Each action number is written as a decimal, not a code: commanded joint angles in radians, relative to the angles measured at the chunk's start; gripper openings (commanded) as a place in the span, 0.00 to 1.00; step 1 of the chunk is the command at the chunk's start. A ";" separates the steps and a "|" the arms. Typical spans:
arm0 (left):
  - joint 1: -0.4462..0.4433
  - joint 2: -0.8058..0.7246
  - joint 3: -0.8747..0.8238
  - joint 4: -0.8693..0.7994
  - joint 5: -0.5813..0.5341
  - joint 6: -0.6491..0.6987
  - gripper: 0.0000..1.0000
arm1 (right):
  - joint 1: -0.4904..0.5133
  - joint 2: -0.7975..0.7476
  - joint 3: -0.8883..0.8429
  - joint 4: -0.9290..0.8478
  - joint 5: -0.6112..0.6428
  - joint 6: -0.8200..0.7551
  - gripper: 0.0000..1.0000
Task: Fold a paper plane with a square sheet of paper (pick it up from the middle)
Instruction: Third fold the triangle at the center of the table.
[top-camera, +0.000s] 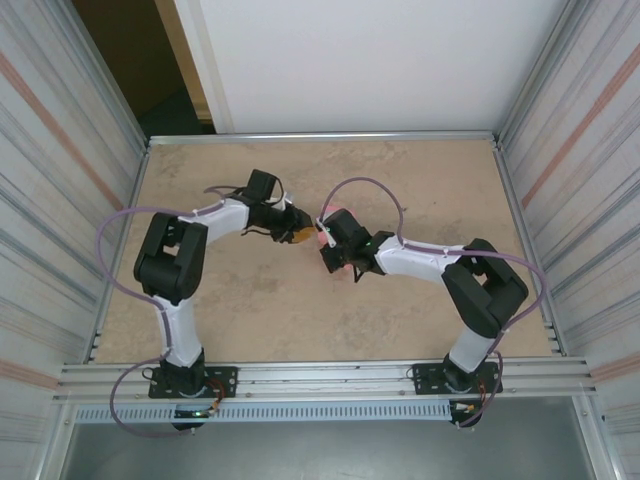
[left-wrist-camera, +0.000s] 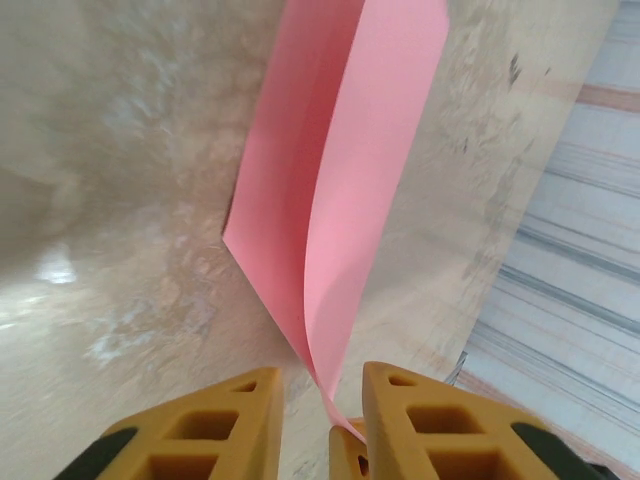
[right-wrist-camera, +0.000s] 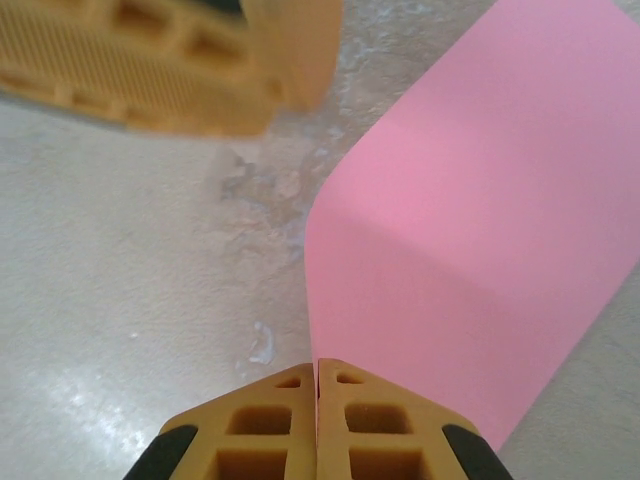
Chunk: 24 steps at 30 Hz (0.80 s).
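Beige mottled tabletop (top-camera: 420, 180), metal-walled cell.
Item: square sheet of paper (left-wrist-camera: 340, 150). Pink, thin, very light and limp. It curls under its own weight, should crease readily, and would likely slip from a loose pinch. Best taken flat by an edge.
Location: raised over mid-table between my grippers.
My right gripper (right-wrist-camera: 316, 400): clenched on its edge.
My left gripper (left-wrist-camera: 320, 420): jaws parted, nothing between them.
Arms: both elbows bent, wrists facing each other.

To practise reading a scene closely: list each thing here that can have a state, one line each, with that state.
square sheet of paper, bent over in a loose curve, not yet a plane.
right gripper, shut on the sheet's edge.
left gripper, jaws a little apart, nothing between them.
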 joint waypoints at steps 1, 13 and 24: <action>0.033 -0.058 -0.014 -0.022 -0.004 0.030 0.31 | -0.020 -0.062 -0.030 0.024 -0.173 -0.044 0.01; -0.021 0.032 0.088 0.010 0.007 0.067 0.29 | -0.013 -0.014 -0.051 0.057 -0.381 -0.008 0.00; -0.059 0.203 0.211 -0.124 -0.049 0.158 0.20 | 0.006 0.010 -0.070 0.063 -0.390 0.014 0.00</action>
